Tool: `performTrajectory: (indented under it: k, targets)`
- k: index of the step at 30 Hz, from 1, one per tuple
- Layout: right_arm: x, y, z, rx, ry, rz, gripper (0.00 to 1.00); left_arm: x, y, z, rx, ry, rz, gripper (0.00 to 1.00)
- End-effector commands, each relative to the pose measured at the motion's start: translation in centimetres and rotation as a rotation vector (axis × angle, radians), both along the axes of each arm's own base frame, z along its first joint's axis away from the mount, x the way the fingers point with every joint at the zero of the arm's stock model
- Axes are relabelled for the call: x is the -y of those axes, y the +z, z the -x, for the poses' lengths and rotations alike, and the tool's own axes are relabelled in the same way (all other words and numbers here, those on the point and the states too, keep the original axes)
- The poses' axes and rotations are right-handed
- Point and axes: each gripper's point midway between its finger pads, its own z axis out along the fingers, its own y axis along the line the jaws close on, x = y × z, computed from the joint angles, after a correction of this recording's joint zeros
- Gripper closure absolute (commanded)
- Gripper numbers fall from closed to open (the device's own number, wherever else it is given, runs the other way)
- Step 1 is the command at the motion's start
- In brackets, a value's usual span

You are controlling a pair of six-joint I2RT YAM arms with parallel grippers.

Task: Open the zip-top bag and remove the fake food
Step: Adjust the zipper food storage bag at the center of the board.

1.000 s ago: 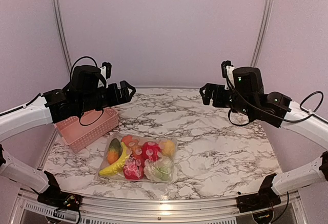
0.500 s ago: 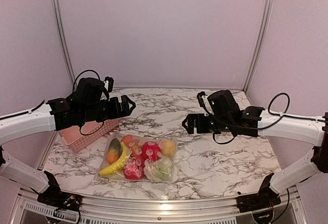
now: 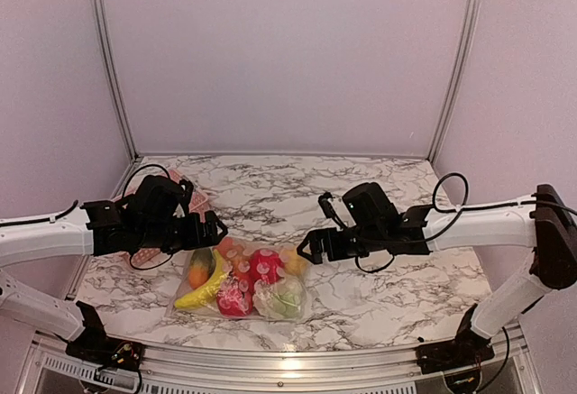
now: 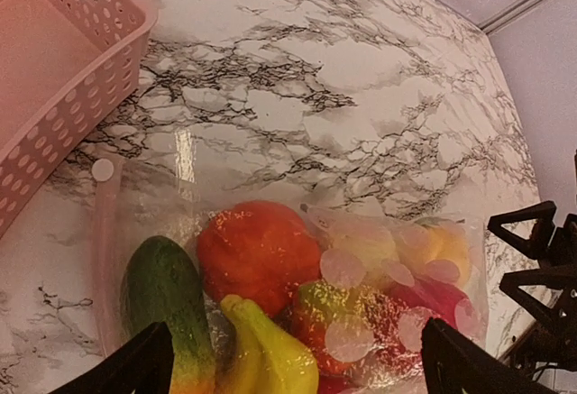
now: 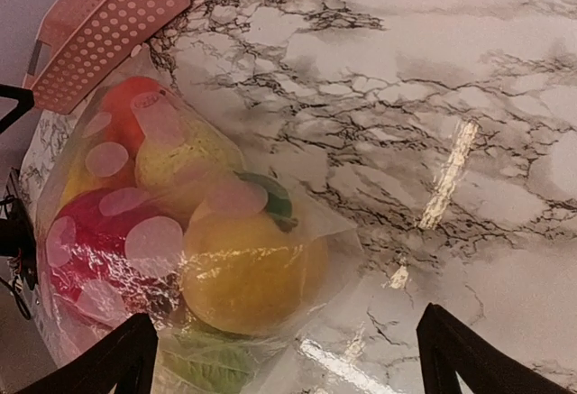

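- Marble table (image 3: pixel 379 187): I am watching it remotely.
- Zip-top bag (image 3: pixel 185 302) is lying front-centre, its long axis running left-right and its zip strip seemingly facing the basket (image 4: pixel 54 78); the fake food (image 3: pixel 264 266) is sitting inside.
- Left gripper (image 3: pixel 216 230) and right gripper (image 3: pixel 306 248) are hovering at either end, spread wide, holding nothing.
- Risk: pinching fruit through the film, or the bag sliding.

My top camera looks down from high behind the rig over the whole marble table (image 3: pixel 388 277). Both wrist cameras sit close on opposite sides of the zip-top bag (image 4: pixel 361 232), which fills their lower frames; the pink basket (image 4: pixel 54 69) sits upper left in each.
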Motion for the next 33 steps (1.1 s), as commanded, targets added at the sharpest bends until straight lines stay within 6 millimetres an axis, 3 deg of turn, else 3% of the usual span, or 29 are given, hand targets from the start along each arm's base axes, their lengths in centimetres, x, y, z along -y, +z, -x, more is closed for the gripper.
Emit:
performTrajectory:
  k: [1, 5, 8, 18, 27, 33]
  targets:
    - [-2.5, 0.4, 2.0, -0.012, 0.081, -0.065, 0.01, -3.8, -2.1, 1.6, -0.062, 0.11, -0.083, 0.01]
    - [-2.9, -0.6, 2.6, -0.033, 0.089, -0.061, 0.01, -5.3, -4.0, 2.7, -0.09, 0.142, -0.098, 0.01]
    - [-2.9, -1.2, 2.6, -0.041, 0.085, -0.058, 0.01, -4.9, -5.6, 3.3, -0.121, 0.12, -0.073, 0.01]
    - [-3.2, -1.4, 0.2, -0.03, 0.028, -0.051, 0.01, 0.2, -6.9, 4.1, -0.182, 0.019, 0.112, 0.01]
    - [0.4, 0.1, -6.0, 0.004, -0.092, -0.044, 0.01, 4.8, -6.6, 3.5, -0.202, -0.029, 0.168, 0.01]
    - [2.3, 2.5, -9.2, 0.047, -0.115, 0.007, 0.01, 10.9, -4.8, 3.2, -0.196, -0.126, 0.24, 0.01]
